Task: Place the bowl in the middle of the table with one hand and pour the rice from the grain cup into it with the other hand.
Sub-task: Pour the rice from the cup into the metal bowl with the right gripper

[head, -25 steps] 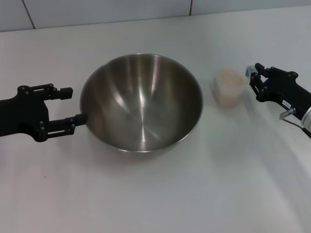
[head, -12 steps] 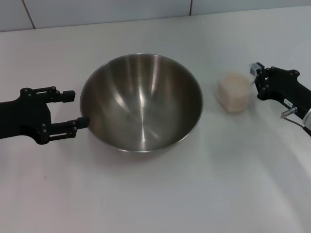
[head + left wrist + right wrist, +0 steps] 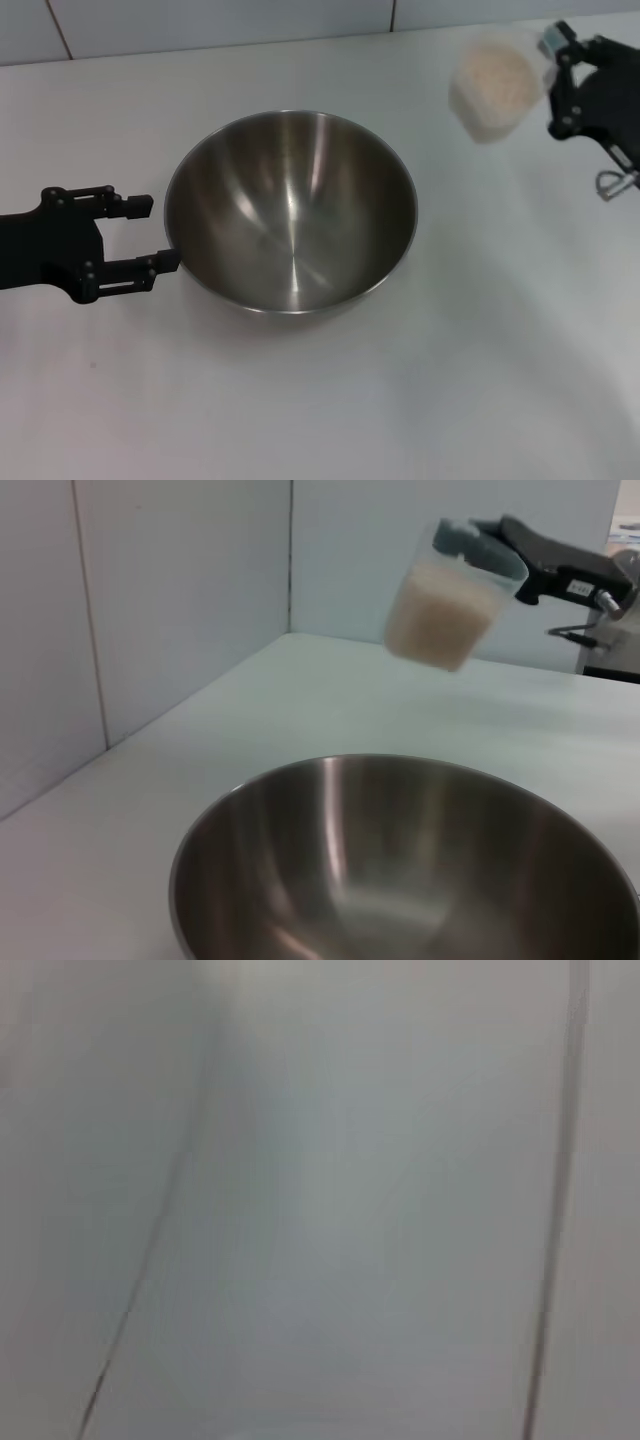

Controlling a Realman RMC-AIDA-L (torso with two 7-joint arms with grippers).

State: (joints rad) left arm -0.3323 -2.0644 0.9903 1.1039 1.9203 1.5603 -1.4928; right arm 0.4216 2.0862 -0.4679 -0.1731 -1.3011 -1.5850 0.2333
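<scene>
White counter (image 3: 330, 400) fills the head view, with a pale tiled wall (image 3: 200, 25) along its 12 o'clock edge. The bowl (image 3: 290, 210), stainless steel and empty, stands upright near the counter's centre; in the left wrist view its rim (image 3: 300, 775) and brushed inside take up the lower part of the picture, with the wall behind.

Left tool (image 3: 140, 235): black, at 9 o'clock of the bowl, low over the counter, its two fingers spread apart. The nearer fingertip (image 3: 165, 262) lies just beside the bowl's outer wall, perhaps touching it, though this angle does not settle it; the farther finger (image 3: 135, 203) stands clear of the rim.

Right tool (image 3: 553, 60): black, at about 2 o'clock of the bowl, well apart from it. It pinches the grain cup (image 3: 492, 85) at the rim on the cup's side away from the bowl. The left wrist view shows the same tool (image 3: 490, 542) closed on the cup's lip, with the cup (image 3: 450, 605) lifted clear of the counter and tilted slightly.

The rice (image 3: 495, 78) fills most of the cup as a pale beige mass; in the left wrist view it (image 3: 440, 615) stops well short of the lip.

The right wrist view shows only blurred pale wall, with two dark seams.
</scene>
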